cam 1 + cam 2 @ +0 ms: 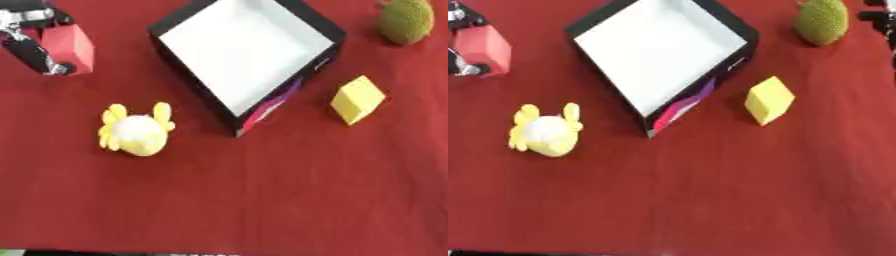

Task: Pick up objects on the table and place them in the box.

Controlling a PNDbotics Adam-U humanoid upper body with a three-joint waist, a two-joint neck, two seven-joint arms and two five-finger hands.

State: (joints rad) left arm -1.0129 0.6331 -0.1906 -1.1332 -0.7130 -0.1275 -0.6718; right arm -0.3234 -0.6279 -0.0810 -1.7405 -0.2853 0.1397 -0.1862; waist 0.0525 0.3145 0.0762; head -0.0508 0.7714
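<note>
My left hand (31, 50) is at the upper left, above the cloth, its fingers curled round a red block (72, 46). A black box (194, 85) with a white inside lies askew at top centre, and I see nothing in it. A yellow plush toy (136, 131) lies left of the box's near corner. A yellow cube (357, 99) sits to the right of the box. A green spiky fruit (406, 20) rests at the far right. Dark parts of my right hand (878, 16) show at the upper right edge.
A red cloth (262, 200) covers the whole table. The box's near corner has a pink and purple print (271, 107). The table's front edge runs along the bottom of the view.
</note>
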